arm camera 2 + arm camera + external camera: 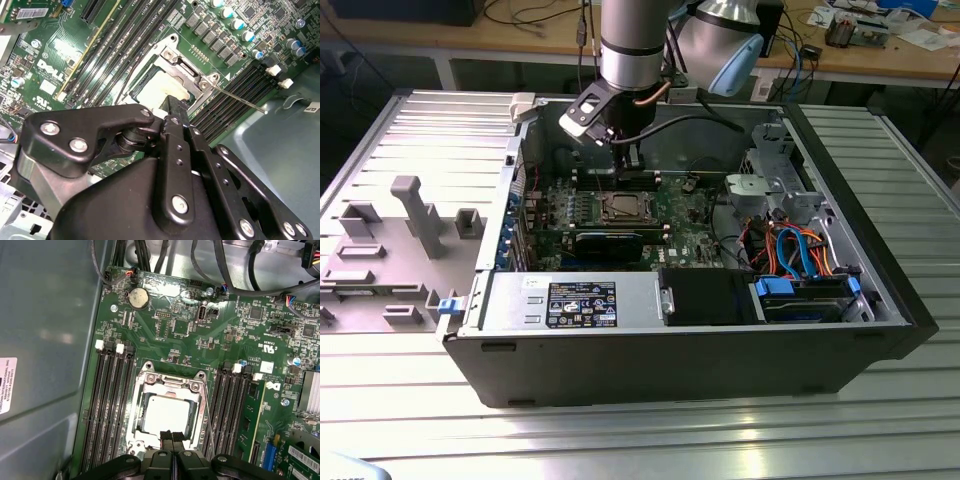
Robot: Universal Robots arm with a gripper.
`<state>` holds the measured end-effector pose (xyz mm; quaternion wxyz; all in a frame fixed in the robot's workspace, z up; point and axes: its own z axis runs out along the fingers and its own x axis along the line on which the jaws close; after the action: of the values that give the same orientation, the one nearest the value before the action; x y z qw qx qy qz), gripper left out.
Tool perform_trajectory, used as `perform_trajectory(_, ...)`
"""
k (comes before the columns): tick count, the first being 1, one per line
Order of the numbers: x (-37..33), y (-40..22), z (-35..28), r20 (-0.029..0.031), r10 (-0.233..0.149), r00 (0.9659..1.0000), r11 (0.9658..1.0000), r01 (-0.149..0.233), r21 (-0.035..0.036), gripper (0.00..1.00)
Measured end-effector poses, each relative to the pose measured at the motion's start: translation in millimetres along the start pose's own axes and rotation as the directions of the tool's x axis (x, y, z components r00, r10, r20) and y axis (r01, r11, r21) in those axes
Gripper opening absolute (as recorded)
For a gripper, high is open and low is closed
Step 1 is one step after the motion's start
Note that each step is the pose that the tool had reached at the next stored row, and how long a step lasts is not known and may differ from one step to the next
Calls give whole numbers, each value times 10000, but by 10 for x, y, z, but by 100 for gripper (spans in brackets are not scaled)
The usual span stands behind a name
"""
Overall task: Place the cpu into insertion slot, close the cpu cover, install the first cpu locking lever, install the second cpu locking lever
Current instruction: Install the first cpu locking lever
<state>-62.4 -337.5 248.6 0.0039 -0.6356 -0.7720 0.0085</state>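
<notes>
Closed end effector (172, 437) in the first wrist view, two black fingertips pressed flat against each other, nothing gripped between. Same closed end effector (175, 107) in the second wrist view, poised low over the near edge of the socket. Contact with the metal impossible to judge.

Immediately ahead of the fingertips, the cpu (164, 412), silvery top up, seated flat in the slot (141, 412), with a strip of dark rim showing beside it. Around the cpu, the cover (167, 381), apparently lying flat rather than standing up, silver frame on all sides and the chip showing through the cut-out. Nearest edge of that frame partly hidden behind the fingertips.

Just beside the end effector, along one side of the socket, a thin wire lever (207, 415), running slightly askew from the frame. In the second wrist view, that lever (240, 101) as a bare rod sticking out from a socket corner across the memory slots (235, 95), not tucked against the frame.

On both sides of the end effector, rows of long black memory slots on the green board (170, 335). Farther ahead, past the socket, a coin cell (138, 298).

In the exterior view, the arm (630, 50) reaching straight down into the open case (670, 360) on the ribbed metal table (620, 440), with the end effector (633, 165) hanging just above the cpu (623, 207).
</notes>
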Motion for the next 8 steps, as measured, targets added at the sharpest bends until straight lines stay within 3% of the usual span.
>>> perform_trajectory(8, -5, -1, 0, 2, -132, 9999, 9999, 132, 0, 11)
